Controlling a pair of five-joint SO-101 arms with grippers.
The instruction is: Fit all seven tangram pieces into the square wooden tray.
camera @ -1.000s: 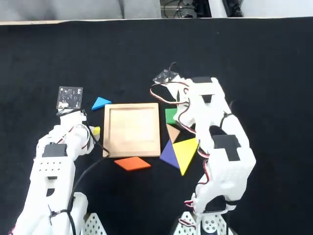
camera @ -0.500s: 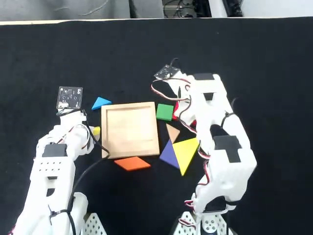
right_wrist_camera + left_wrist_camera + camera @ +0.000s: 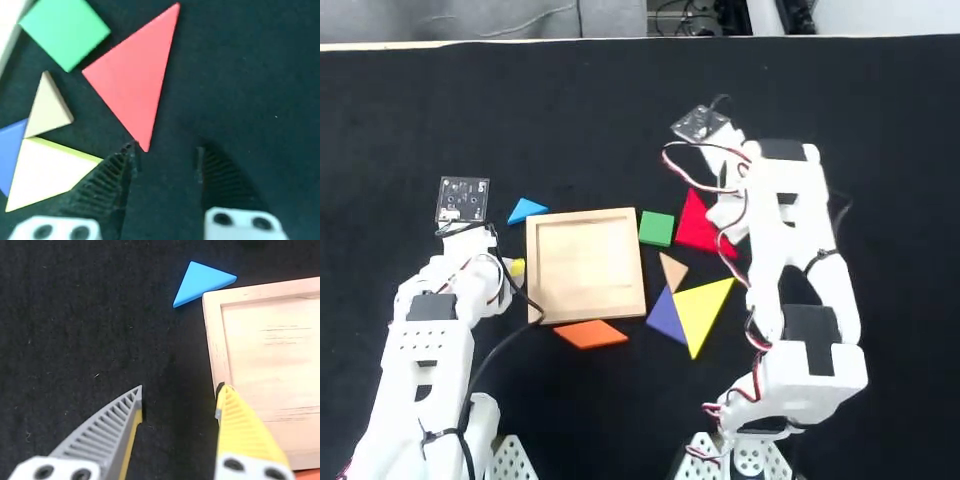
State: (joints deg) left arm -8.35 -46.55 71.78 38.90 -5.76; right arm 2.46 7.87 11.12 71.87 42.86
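The fingers (image 3: 114,176) of my right gripper (image 3: 165,150) stand moderately apart and hold nothing. Their tips hang just off the pointed corner of the red triangle (image 3: 135,85), which lies flat on the black tabletop (image 3: 880,120). I judge they sit there to nudge or pinch that corner toward the wooden tray (image 3: 585,213).

The tray is empty, and all seven pieces lie outside it. The green square (image 3: 656,228) is just beside the tray's right edge, and the red triangle is just beyond the square. The tan triangle (image 3: 672,270), dark blue triangle (image 3: 665,318) and yellow triangle (image 3: 702,310) cluster off the tray's near right corner. The orange parallelogram (image 3: 588,333) lies just off its near edge. The light blue triangle (image 3: 526,210) touches its far left corner.

My left gripper (image 3: 180,390) is partly open and empty. Its yellow finger is at the tray's left rim, and its grey finger is over bare tabletop. I judge it is parked there to brace the tray against sliding.
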